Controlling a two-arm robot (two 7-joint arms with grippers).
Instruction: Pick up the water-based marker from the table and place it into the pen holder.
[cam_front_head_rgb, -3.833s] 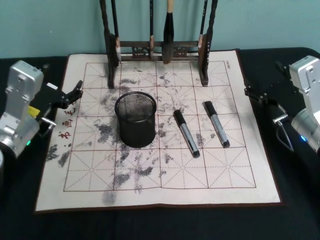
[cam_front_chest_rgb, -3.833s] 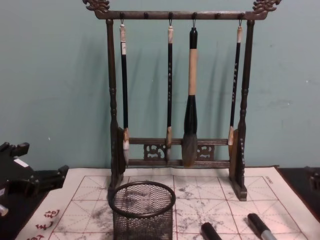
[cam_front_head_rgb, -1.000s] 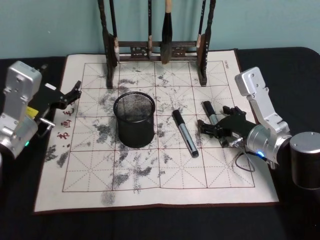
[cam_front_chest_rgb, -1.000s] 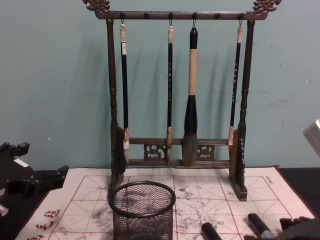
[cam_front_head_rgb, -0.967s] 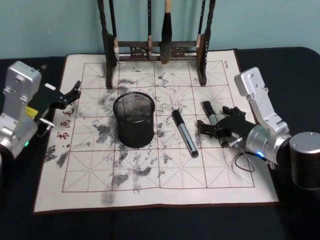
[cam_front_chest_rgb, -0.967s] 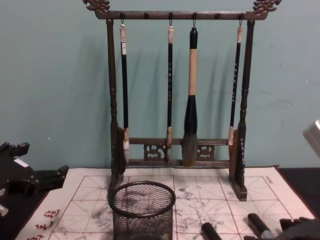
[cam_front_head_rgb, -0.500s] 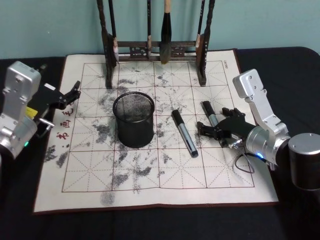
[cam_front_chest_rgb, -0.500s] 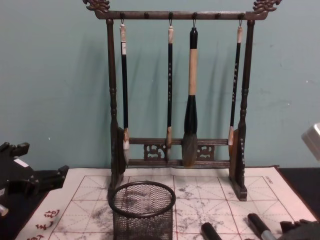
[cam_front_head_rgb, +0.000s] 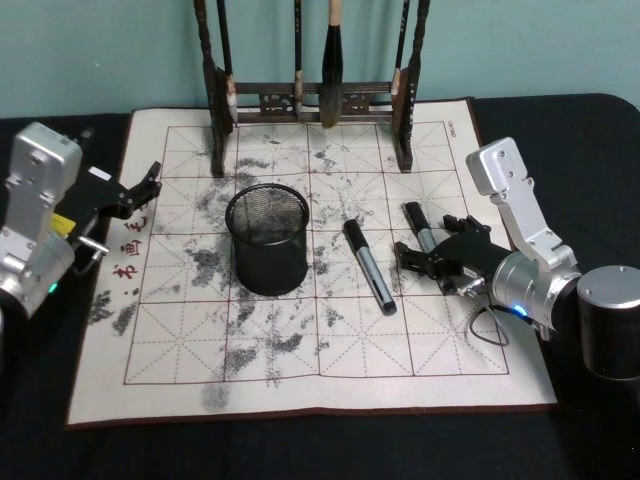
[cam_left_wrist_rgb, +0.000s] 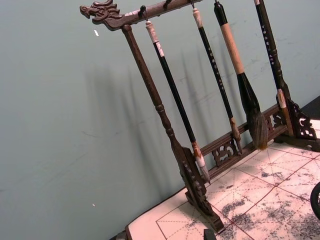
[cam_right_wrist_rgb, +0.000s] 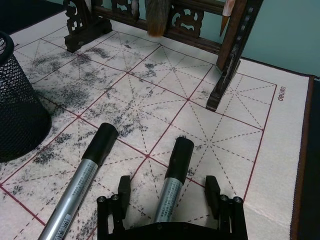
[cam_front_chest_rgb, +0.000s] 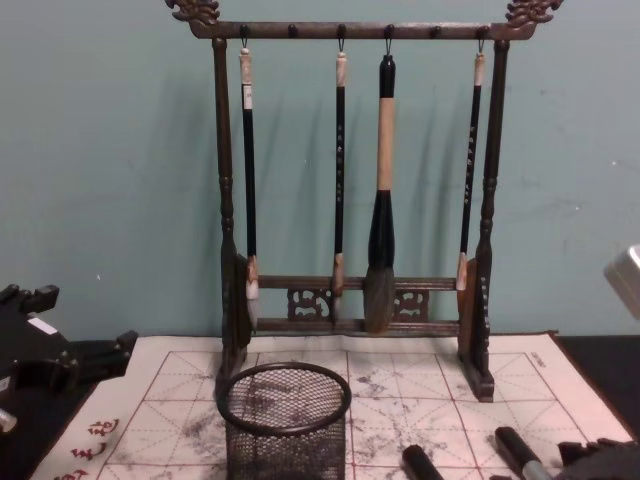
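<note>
Head view: second marker (cam_front_head_rgb: 370, 267) between right tool (cam_front_head_rgb: 424, 238), pen holder (cam_front_head_rgb: 267, 238).

Black table (cam_front_head_rgb: 300, 452), ink-stained gridded mat (cam_front_head_rgb: 335, 352) flat on it

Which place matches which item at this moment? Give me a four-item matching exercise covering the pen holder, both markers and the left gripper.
Items
1. pen holder
2. marker nearer the holder
3. marker farther from the holder
4. left gripper

Places
A. between the open fingers of the right gripper
B. parked at the left edge of the mat
C. upright in front of the brush rack
D. lying free beside the holder

Pairs: 1-C, 2-D, 3-A, 4-B
</note>
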